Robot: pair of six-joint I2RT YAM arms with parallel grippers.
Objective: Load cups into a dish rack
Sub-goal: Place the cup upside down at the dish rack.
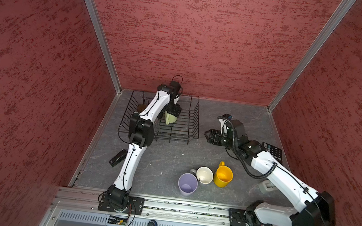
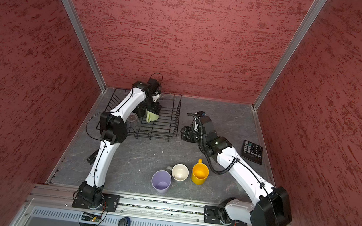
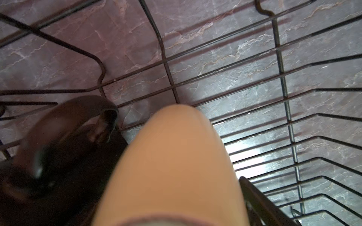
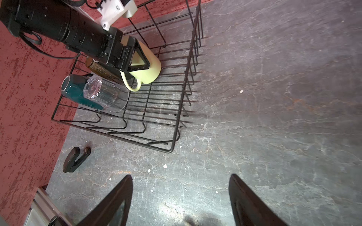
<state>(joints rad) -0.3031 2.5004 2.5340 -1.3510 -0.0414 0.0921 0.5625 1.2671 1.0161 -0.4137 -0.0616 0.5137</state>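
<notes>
Over the rack (image 1: 197,120), my left gripper (image 1: 172,112) straddles the green mug (image 4: 150,72) tilted inside; I cannot tell if it grips. Teal mug (image 4: 78,92) and glass (image 4: 105,95) are racked too. Right gripper (image 4: 181,176) gapes, empty. Lilac tumbler (image 1: 187,184), grey mug (image 1: 204,175), yellow mug (image 1: 223,176) wait on the table (image 1: 165,158).

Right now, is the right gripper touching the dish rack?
Apart. The right wrist view shows the right gripper, jaws open, over bare table, with a clear stretch of it between its fingertips and the dish rack.
</notes>
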